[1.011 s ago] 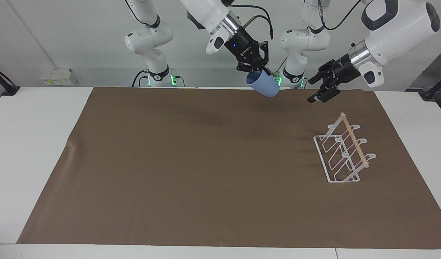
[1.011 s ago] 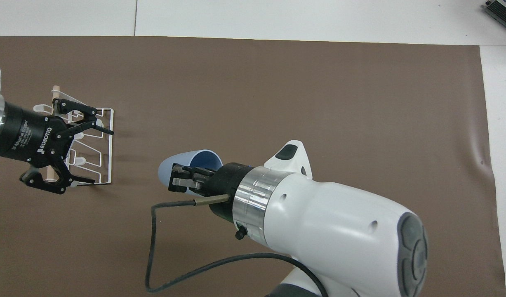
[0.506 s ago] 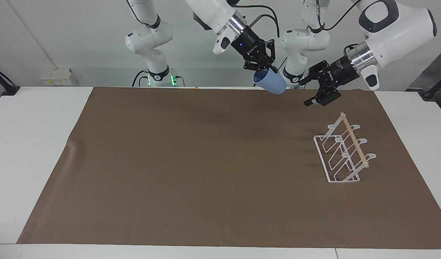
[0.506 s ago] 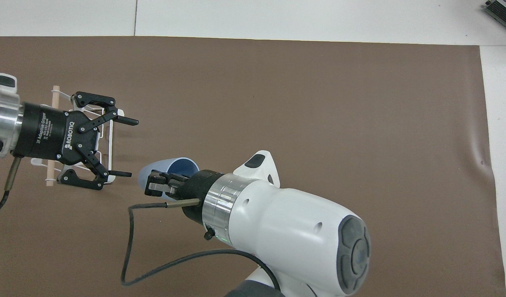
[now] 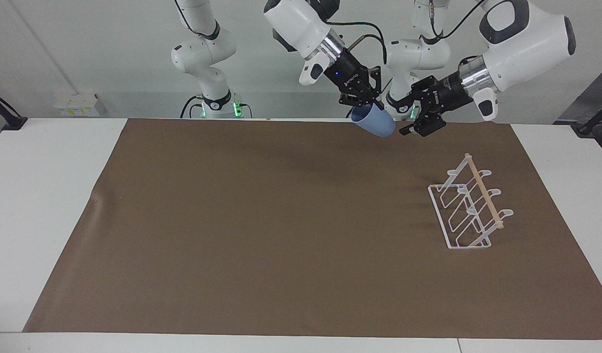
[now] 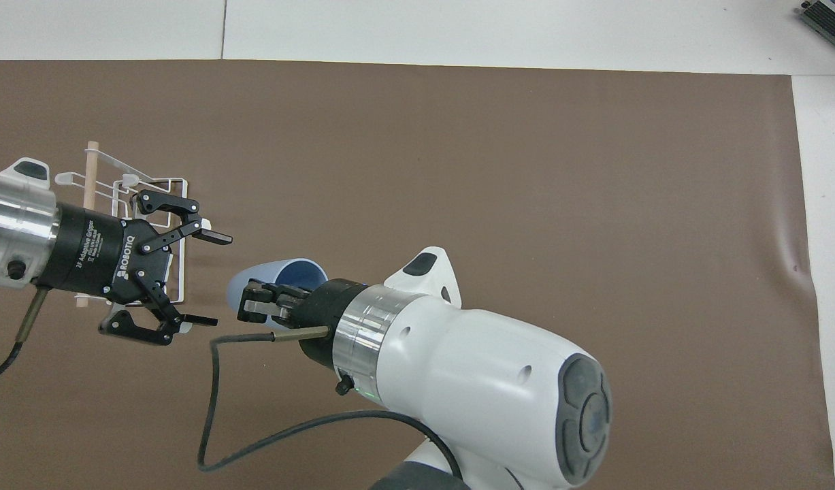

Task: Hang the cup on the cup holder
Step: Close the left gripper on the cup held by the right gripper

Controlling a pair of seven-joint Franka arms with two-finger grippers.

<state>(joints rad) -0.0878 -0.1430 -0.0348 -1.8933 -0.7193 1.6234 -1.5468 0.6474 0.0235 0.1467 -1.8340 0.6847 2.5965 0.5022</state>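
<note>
My right gripper is shut on the rim of the light-blue cup and holds it tilted in the air over the mat. The cup's open mouth shows in the overhead view, with the right gripper clamped on its rim. My left gripper is open and empty, right beside the cup's base and apart from it; in the overhead view it faces the cup. The white wire cup holder with its wooden dowel stands empty on the mat toward the left arm's end, partly covered in the overhead view.
A brown mat covers most of the white table. A black cable loops from the right wrist. The two arms' bases stand at the table's robot end.
The right gripper carried the cup toward the left arm's end of the table. The left gripper swung from over the cup holder to beside the cup, staying open.
</note>
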